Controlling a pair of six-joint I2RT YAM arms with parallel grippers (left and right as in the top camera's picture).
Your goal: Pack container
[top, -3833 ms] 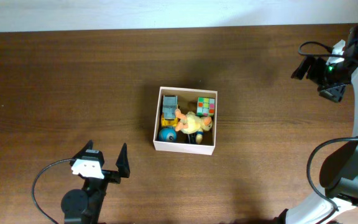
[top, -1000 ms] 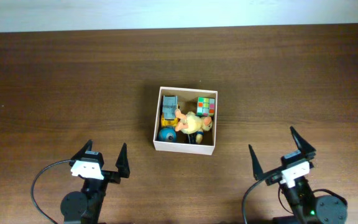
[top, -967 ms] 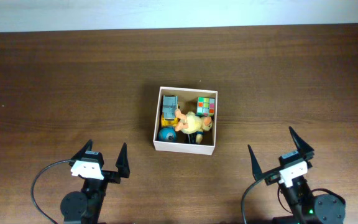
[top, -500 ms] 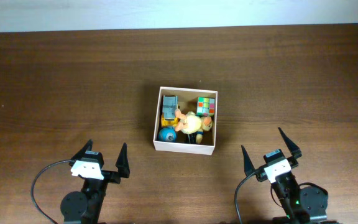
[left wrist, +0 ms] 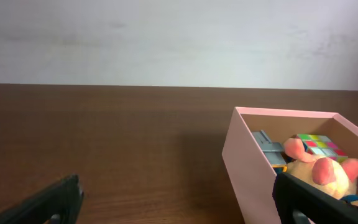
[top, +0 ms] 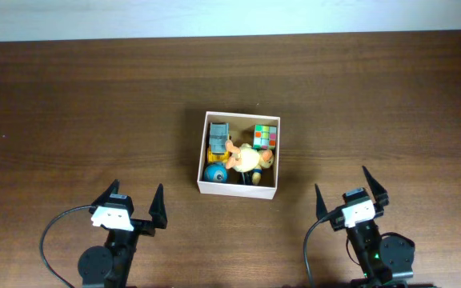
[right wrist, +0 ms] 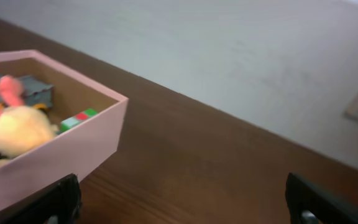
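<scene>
The container [top: 238,189] is a square white-walled box in the middle of the brown table. Inside lie a yellow plush toy [top: 247,158], a colour cube [top: 266,136], a grey and yellow toy [top: 218,138] and a blue ball [top: 214,173]. My left gripper [top: 137,206] is open and empty near the front edge, left of the box. My right gripper [top: 350,195] is open and empty near the front edge, right of the box. The box shows at the right in the left wrist view [left wrist: 248,163] and at the left in the right wrist view [right wrist: 61,155].
A pale wall runs along the table's far edge [top: 230,35]. Both arm bases and their cables sit at the front edge.
My right arm has come down from the far right corner to the front edge and now rests to the right of the box. The left arm and the box have not moved.
</scene>
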